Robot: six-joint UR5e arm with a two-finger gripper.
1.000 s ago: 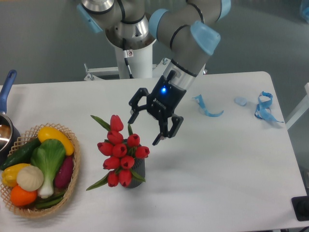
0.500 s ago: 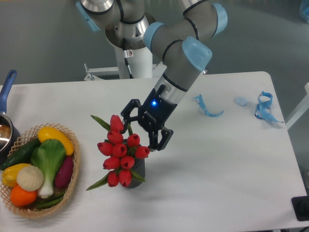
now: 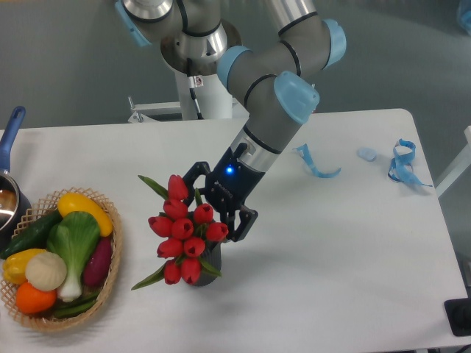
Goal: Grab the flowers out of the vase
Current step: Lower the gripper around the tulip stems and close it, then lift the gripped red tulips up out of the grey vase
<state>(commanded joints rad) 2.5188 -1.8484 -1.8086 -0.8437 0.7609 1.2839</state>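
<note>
So in the fixed camera view the arm reaches down from the top of the shot and the gripper [image 3: 214, 205] sits right at the upper right edge of the flowers [image 3: 184, 234], fingers spread wide apart and not closed on anything. One finger [image 3: 193, 174] is just beside the topmost red bud, the other [image 3: 243, 224] is down by the bud on the right side of the bunch, so the top right buds sit roughly between them; can't really tell if either finger is actually touching a bud. A little blue light glows on the gripper body. The flowers are in the vase [image 3: 208, 263], which stands upright on the white table [image 3: 331, 257] a bit left of center, and most of the vase is hidden under the buds and leaves, just a dark grey bit peeking out at the bottom. Off to the left there's a wicker basket [image 3: 109, 279] with toy vegetables in it, well apart from the vase, and a pot with a blue handle [image 3: 10, 129] at the far left edge. Over on the right side of the table lie some blue ribbon scraps [image 3: 401, 162], well away from everything else.
</note>
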